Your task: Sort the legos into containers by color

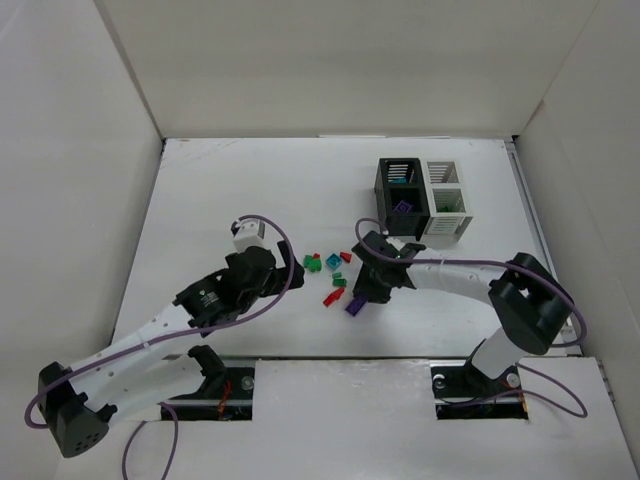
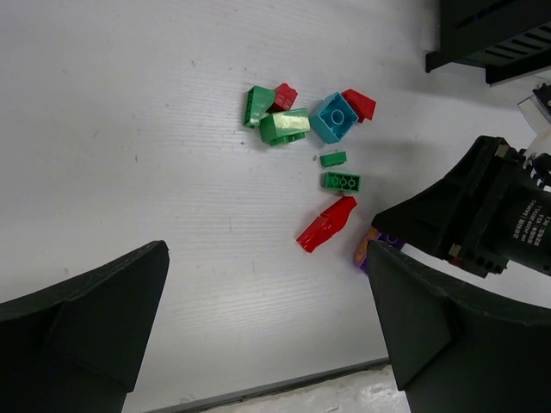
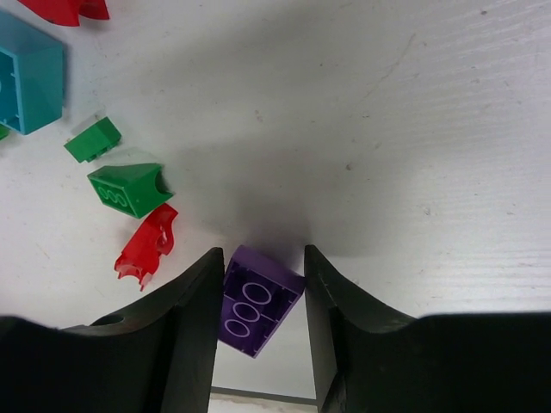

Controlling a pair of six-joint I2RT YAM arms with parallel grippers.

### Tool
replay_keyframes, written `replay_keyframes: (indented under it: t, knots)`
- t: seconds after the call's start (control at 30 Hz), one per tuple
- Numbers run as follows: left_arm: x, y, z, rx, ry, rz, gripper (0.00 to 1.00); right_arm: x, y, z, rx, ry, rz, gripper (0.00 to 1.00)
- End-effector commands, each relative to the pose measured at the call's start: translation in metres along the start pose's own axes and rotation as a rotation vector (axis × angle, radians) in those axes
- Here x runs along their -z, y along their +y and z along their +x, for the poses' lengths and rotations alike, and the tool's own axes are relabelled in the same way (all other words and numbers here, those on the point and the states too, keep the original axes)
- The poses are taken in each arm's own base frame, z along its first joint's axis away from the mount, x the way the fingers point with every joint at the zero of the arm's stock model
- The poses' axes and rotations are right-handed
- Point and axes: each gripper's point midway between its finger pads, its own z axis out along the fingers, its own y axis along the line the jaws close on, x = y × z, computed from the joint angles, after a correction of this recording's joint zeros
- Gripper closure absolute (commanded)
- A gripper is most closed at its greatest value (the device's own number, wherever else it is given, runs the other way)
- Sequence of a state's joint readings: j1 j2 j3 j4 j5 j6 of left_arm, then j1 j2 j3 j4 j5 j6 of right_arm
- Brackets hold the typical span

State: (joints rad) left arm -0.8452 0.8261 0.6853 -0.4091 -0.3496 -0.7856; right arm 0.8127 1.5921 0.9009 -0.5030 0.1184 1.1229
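Right jaws: pinching the purple brick [image 3: 258, 301], with one black finger [image 3: 194, 335] against each of its sides; the brick sits tilted between them.
Purple brick: at the near right edge of the loose pile, just beside the long red piece [image 2: 327, 225]. I cannot tell whether it rests on the desk [image 1: 220, 200] or is off it.
Left jaws: spread wide with nothing between them, hanging over bare desk on the near left side of the pile.
Pile: mid desk, between the two arms.
Pile, far side: a tight cluster of two green bricks [image 2: 285, 126], a teal brick [image 2: 334, 118] and two small red pieces [image 2: 360, 104], touching or nearly touching.
Pile, near side: a small green piece [image 2: 333, 158] and a green plate [image 2: 342, 181], one just behind the other. The long red piece lies nearest the purple brick.
Black bin [image 1: 402, 195]: on the far right part of the desk, beyond the right jaws and apart from the pile. A purple piece [image 1: 403, 210] shows inside it.
White bin [image 1: 446, 200]: joined to the right side of the black bin; its contents cannot be made out.
Arms: the right arm [image 1: 470, 275] reaches leftward from its base to the pile. The left arm [image 1: 150, 345] stretches up and right from its base. Each carries a purple cable.
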Motion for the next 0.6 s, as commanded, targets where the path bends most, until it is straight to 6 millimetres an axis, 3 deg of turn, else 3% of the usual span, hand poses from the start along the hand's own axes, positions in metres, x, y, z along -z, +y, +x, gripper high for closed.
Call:
replay_keyframes:
  t: [0.0, 0.3, 0.37, 0.57]
  knots:
    - [0.003, -0.001, -0.005, 0.019, -0.030, 0.009, 0.03, 0.011, -0.002, -0.009, 0.006, -0.051, 0.032, 0.62]
    - [0.003, -0.001, -0.005, 0.019, -0.030, 0.009, 0.03, 0.030, -0.003, -0.022, 0.045, -0.099, 0.042, 0.69]
    - [0.003, 0.000, -0.006, 0.019, -0.037, 0.003, 0.03, 0.044, 0.011, -0.034, 0.044, -0.141, 0.005, 0.69]
    - [0.002, -0.006, -0.012, 0.023, -0.059, 0.028, 0.01, 0.085, 0.022, -0.071, 0.084, -0.285, 0.008, 0.69]
